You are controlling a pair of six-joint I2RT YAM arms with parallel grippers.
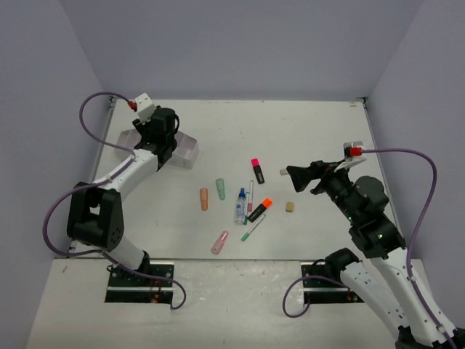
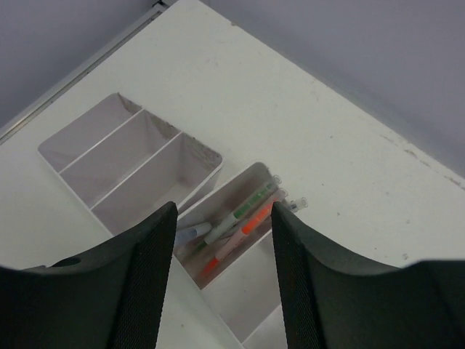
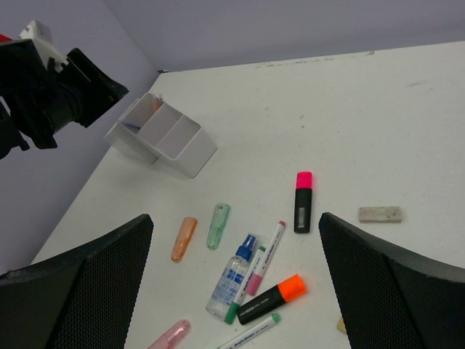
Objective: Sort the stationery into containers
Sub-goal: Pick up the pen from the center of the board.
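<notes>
The white organiser (image 2: pixel 131 156) sits at the table's far left (image 1: pixel 185 149). One of its compartments holds several thin pens (image 2: pixel 243 218), green and orange among them. My left gripper (image 2: pixel 224 211) hangs open right above that compartment, nothing between its fingers. Loose stationery lies mid-table: a blue-capped clear bottle (image 3: pixel 232 276), a pink-capped black highlighter (image 3: pixel 303 200), an orange-capped one (image 3: pixel 270 298), a pink-tipped pen (image 3: pixel 265 258), orange (image 3: pixel 184 238), green (image 3: pixel 218 225) and pink (image 3: pixel 171 336) short markers, a tan eraser (image 3: pixel 379 214). My right gripper (image 3: pixel 234 218) hovers wide open above this pile, empty.
The organiser's three compartments on the far side (image 2: pixel 94 153) hold nothing. A second small eraser (image 1: pixel 290 207) lies right of the pile. The table's back edge (image 1: pixel 240 100) meets the grey wall, and its left edge runs close beside the organiser.
</notes>
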